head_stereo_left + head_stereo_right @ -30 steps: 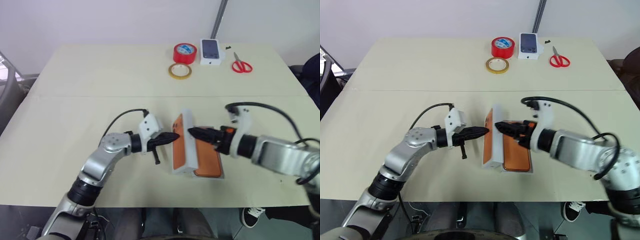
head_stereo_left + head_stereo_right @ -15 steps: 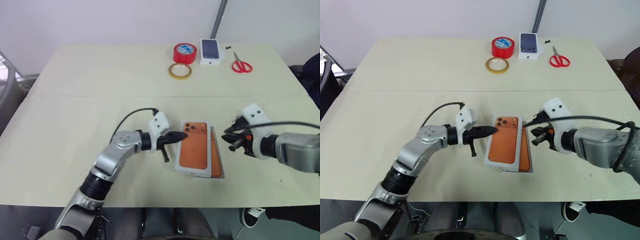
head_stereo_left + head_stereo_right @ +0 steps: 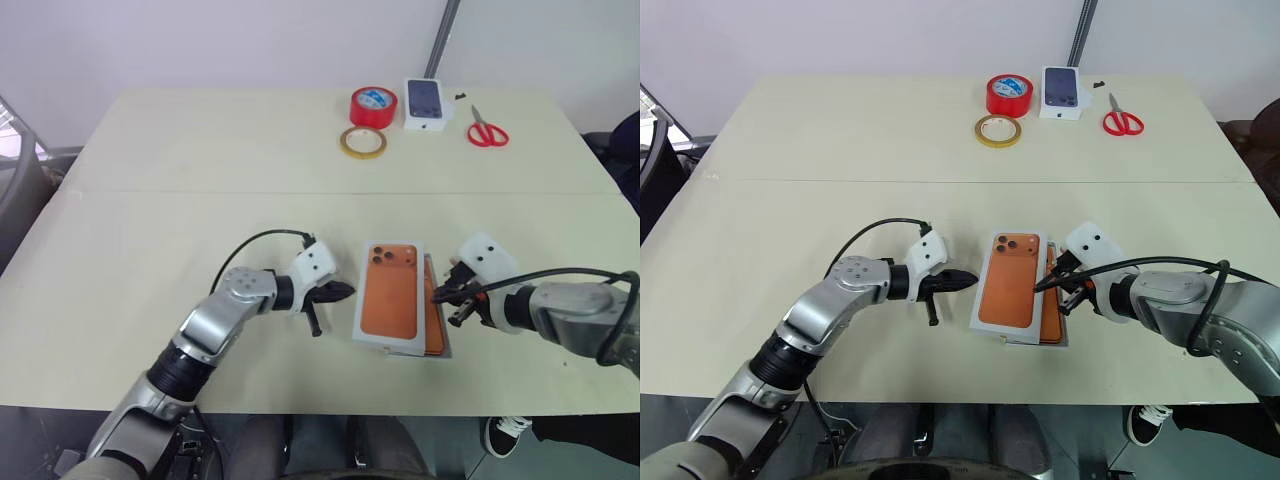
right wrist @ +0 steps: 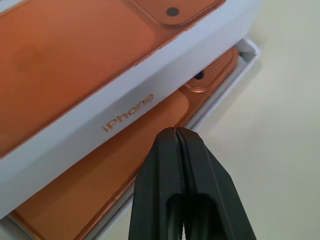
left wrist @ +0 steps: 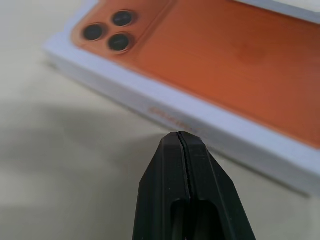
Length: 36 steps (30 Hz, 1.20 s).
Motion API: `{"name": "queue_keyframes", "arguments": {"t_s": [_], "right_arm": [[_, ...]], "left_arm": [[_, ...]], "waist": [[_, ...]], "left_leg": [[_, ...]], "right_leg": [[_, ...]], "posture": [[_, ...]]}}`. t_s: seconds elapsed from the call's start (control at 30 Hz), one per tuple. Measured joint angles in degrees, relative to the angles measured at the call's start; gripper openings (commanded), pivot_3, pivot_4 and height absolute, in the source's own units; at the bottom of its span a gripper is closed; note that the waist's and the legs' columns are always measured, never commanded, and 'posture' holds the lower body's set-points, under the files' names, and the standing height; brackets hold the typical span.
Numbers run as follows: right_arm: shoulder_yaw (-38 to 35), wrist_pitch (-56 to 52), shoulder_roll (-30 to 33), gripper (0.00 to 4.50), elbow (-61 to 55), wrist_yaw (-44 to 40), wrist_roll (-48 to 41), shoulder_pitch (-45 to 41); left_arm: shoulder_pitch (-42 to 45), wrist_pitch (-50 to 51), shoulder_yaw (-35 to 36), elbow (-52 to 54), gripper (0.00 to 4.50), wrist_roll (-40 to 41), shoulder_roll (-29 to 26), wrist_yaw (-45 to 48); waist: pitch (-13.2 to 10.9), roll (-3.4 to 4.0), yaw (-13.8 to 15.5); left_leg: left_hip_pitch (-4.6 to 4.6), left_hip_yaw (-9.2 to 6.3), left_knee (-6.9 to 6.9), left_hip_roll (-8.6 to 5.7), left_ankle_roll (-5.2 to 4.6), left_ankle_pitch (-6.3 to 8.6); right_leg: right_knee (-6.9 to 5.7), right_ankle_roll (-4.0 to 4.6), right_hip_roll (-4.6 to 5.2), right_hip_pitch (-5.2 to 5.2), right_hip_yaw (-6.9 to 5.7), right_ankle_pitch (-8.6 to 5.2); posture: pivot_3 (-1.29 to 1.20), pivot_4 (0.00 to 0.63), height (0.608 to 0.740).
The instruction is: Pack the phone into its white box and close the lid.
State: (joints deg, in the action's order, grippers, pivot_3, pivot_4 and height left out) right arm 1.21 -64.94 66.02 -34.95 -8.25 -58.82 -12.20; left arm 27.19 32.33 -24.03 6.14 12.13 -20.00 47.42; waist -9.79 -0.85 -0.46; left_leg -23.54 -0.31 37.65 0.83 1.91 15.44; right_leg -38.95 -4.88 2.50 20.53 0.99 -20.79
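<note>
The lid (image 3: 390,293), a white cover whose top is printed with an orange phone back and three camera lenses, lies flat over the white box (image 4: 227,82) near the front middle of the cream table (image 3: 200,170). It sits askew: it is shifted toward the robot's left, so a strip of the box stays uncovered along the lid's right side. In that strip the phone (image 4: 100,165) shows, copper-orange, lying inside the box with its back up; part of its camera corner is visible under the lid's edge in the right wrist view. The lid's long side wall carries gold lettering.

The left gripper (image 3: 345,291) lies just to the left of the lid, level with its upper half, pointing at its side wall. Its two black fingers (image 5: 172,170) are pressed together and hold nothing; a small gap separates their tip from the lid.

The right gripper (image 3: 1042,286) is just to the right of the lid, its tip over the exposed strip of the phone. Its fingers (image 4: 160,180) are likewise pressed together and empty; whether the tip touches the phone cannot be told.

Well behind the lid, at the table's far edge, stand a red tape roll (image 3: 372,106), a yellowish tape ring (image 3: 360,142), a small white box printed with a dark phone (image 3: 426,103) and red-handled scissors (image 3: 487,130).
</note>
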Motion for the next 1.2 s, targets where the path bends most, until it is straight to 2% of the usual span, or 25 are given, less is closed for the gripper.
{"name": "queue_keyframes", "arguments": {"t_s": [0.13, 0.47, 0.83, 1.2], "right_arm": [[-0.6, -1.7, -0.3, 0.04, -1.1, -1.5, 1.7, 0.0], [-6.0, -4.9, -0.6, 0.04, -4.4, -4.1, 3.2, 2.9], [-8.9, -7.3, -1.5, 0.04, -5.5, -6.5, 5.8, 6.6], [-11.0, -8.6, -2.1, 0.04, -7.6, -8.5, 6.9, 9.1]], "left_arm": [[1.7, 1.1, 0.0, -0.1, 0.0, 0.2, 1.8, 1.0], [1.8, 2.5, -2.0, 1.6, 0.0, 0.0, 1.6, 2.8], [2.3, 2.5, -2.3, 1.4, 0.0, -0.3, 3.7, 3.3], [2.4, 3.4, -2.8, 1.4, 0.0, -0.3, 3.3, 4.7]], "waist": [[0.0, 0.0, -0.1], [0.0, 0.0, 0.0], [0.0, 0.0, 0.1], [0.0, 0.0, 0.0]], "left_leg": [[0.0, 0.0, 0.01, 0.0, -0.01, 0.0], [0.0, -0.01, 0.04, 0.0, -0.02, 0.01], [0.0, -0.01, 0.05, -0.01, -0.02, 0.01], [0.01, -0.01, 0.05, -0.01, -0.02, 0.01]], "right_leg": [[-0.01, 0.0, -0.01, 0.0, 0.0, 0.0], [0.0, 0.0, -0.01, -0.03, 0.0, 0.0], [-0.01, 0.0, -0.01, -0.03, 0.0, 0.0], [-0.01, 0.0, -0.03, -0.04, 0.0, 0.0]], "posture": [[0.0, 0.15, 0.74], [0.0, 0.15, 0.74], [0.0, 0.15, 0.74], [0.0, 0.15, 0.74]]}}
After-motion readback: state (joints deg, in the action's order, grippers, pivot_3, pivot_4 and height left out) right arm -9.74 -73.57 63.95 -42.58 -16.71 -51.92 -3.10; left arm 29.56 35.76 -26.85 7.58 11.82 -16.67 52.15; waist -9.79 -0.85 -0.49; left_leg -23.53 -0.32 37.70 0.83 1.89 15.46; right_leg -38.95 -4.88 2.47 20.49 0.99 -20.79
